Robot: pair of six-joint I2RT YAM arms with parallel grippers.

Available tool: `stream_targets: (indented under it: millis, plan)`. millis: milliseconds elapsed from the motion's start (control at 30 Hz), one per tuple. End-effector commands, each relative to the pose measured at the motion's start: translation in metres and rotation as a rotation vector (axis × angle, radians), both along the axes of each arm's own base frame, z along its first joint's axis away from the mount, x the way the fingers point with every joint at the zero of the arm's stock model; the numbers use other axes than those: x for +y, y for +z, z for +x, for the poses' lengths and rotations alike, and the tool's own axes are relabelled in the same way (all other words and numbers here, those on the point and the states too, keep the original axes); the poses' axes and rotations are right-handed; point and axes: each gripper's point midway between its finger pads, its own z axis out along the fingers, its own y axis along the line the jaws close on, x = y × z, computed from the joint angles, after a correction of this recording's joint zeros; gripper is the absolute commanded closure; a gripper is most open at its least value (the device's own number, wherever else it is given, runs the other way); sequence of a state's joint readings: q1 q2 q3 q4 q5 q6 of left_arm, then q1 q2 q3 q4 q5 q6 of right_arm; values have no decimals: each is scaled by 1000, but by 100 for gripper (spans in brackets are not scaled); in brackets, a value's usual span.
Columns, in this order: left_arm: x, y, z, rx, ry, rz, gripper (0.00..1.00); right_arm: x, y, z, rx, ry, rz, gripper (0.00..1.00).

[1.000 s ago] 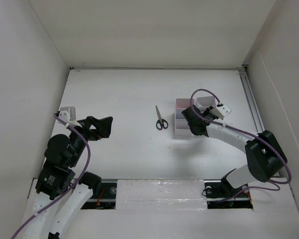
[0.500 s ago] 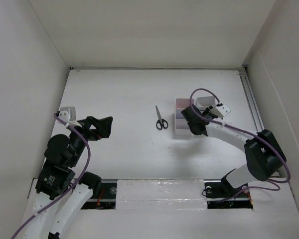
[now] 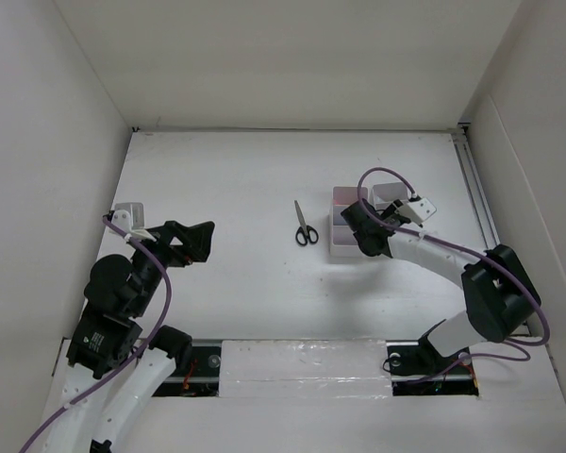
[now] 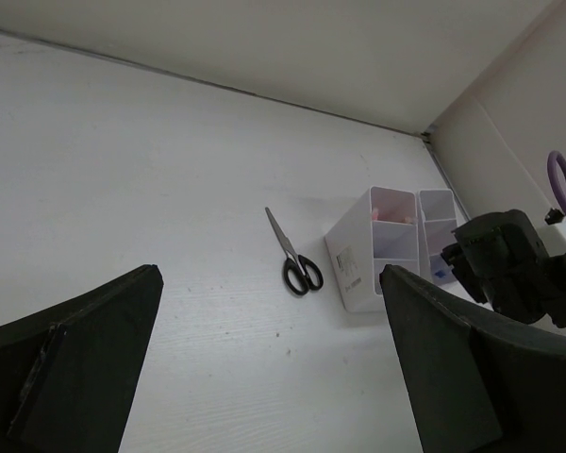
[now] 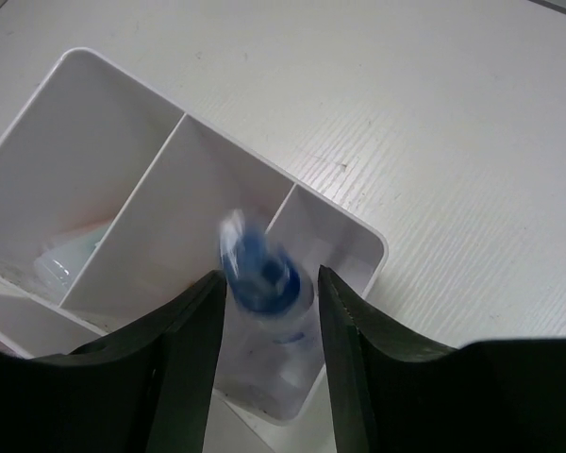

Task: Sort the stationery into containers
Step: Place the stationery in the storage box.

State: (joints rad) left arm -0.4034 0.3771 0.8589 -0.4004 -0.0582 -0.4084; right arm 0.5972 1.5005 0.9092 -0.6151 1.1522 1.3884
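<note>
White plastic boxes, two alike, tall thin walls with dividers. Left-hand white box [image 3: 340, 212] and right-hand white box [image 3: 389, 193] sit touching, right of centre in the top view. Likely light and tippy, so don't knock the walls.

Left gripper [image 3: 200, 236]: lower left of top view, well apart from everything, jaws wide, nothing between them.

Right gripper [image 3: 366, 231]: over the near end of the right-hand white box. Jaws parted.

Black-handled steel scissors [image 3: 305, 225]: flat on the table just left of the boxes, closed. Stiff, thin, low-lying and hard to get under. Judged best taken across the handle loops or at the pivot.

Small clear bottle with blue cap [image 5: 264, 278]: between the right gripper's fingers [image 5: 184, 349], over the end compartment at lower centre of the wrist frame. It is blurred while the box is sharp, so it looks loose and dropping. Smooth, rounded, light, so probably slippery. Grip the body below the cap.

View notes:
- Top: layout and both arms, but the wrist hides the bottle.
- Right wrist: bottle and compartments. Something pale lies at lower left, unidentifiable.
- Left wrist: box height, and scissor blades pointing upper left with handles toward the box.
</note>
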Motion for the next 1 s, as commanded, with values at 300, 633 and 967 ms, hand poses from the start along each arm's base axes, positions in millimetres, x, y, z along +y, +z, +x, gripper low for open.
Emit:
stream_targets:
  millis: [300, 633, 967]
  plan:
    - [-2, 11, -3, -37, -6, -15, 0, 5, 14, 2, -54, -16, -24, 47]
    - [-3, 9, -1, -27, -6, -10, 0, 5, 28, -3, -108, -15, -12, 42]
    - [-4, 7, 1, -19, -6, -6, 0, 21, 64, -16, -162, 65, 30, 34]
